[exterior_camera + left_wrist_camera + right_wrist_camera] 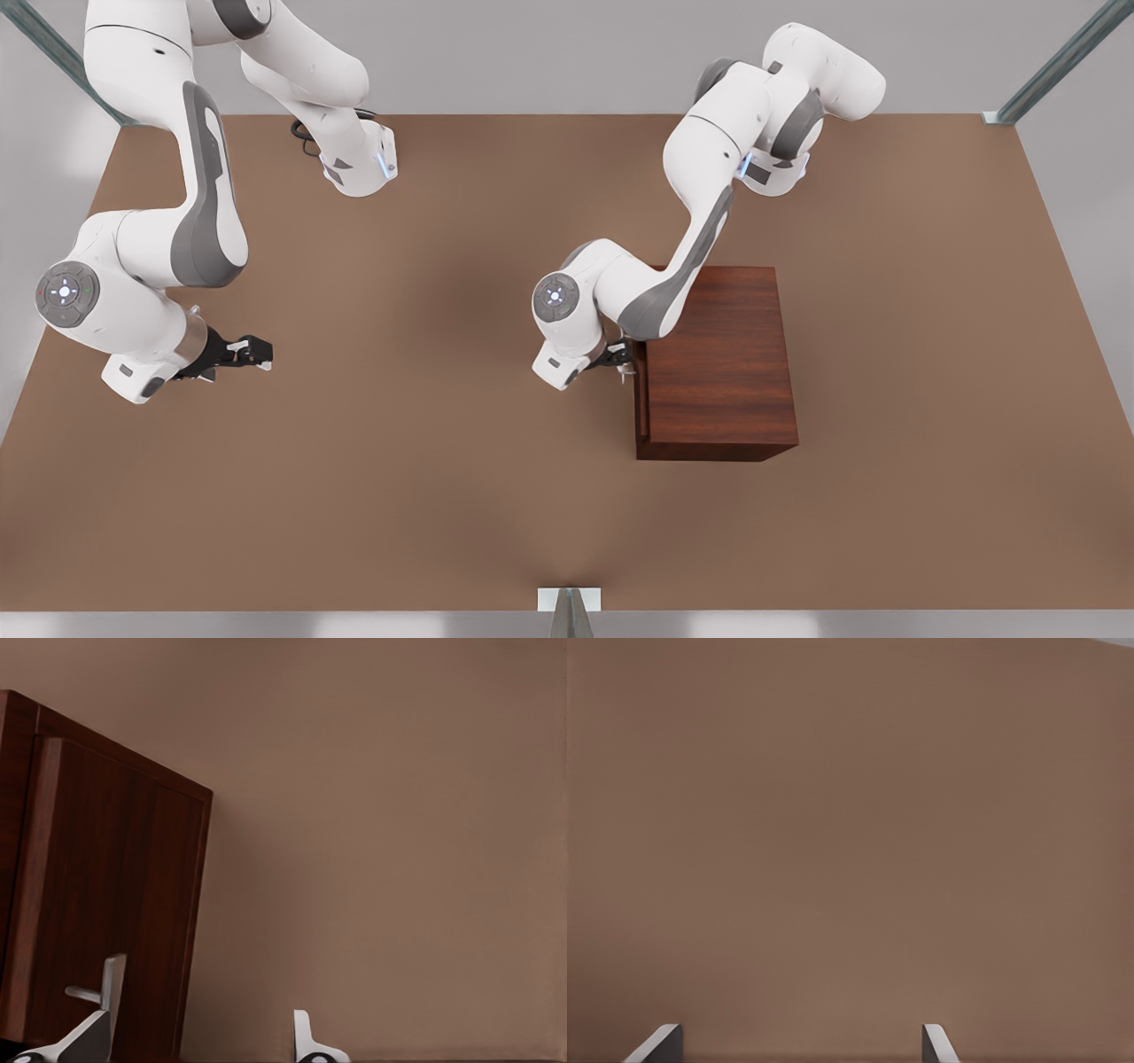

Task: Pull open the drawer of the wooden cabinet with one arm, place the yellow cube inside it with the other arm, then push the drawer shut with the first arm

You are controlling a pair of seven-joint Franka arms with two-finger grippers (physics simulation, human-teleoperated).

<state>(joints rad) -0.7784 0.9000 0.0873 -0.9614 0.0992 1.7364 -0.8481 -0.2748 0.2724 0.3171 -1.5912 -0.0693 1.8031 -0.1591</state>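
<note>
Beside the drawer (644, 390) handle (99, 992), left gripper (199, 1036) spread wide; right gripper (802, 1045) likewise, empty.

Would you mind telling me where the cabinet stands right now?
The cabinet stands on the table, right of centre in the front view, with the left hand at its handle side and the right hand far off.
</note>
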